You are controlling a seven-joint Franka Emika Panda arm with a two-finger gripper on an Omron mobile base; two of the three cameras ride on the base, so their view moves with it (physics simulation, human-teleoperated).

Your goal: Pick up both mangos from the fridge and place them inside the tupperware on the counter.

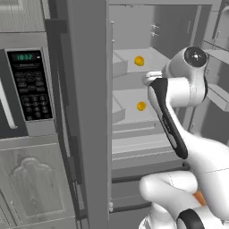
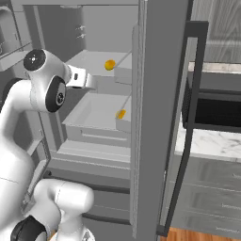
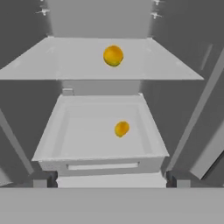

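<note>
The fridge (image 1: pixel 89 112) stands open, and both mangos are still inside it. The upper mango (image 3: pixel 113 56) rests on a white shelf (image 3: pixel 65 61), roughly at its middle. The lower mango (image 3: pixel 121 128) lies in the open drawer (image 3: pixel 78 131) directly beneath that shelf, slightly toward the right wall as the hand camera frames it.

The gripper (image 2: pixel 87 80) is held in front of the fridge interior, at about the height between shelf and drawer, pointing inward. Its fingers are not distinct in any view, so from the pictures alone I cannot tell how wide they stand; nothing is held between them, since both fruits lie free on their surfaces.

The governing relation: both mangos lie ahead of the gripper, deeper into the fridge and well apart from it. The lower one sits below the line of approach, the upper one above it. Each fruit is near-round, so no long axis dictates wrist rotation.

The counter (image 2: pixel 212 141) lies to the right, beyond the door.
</note>
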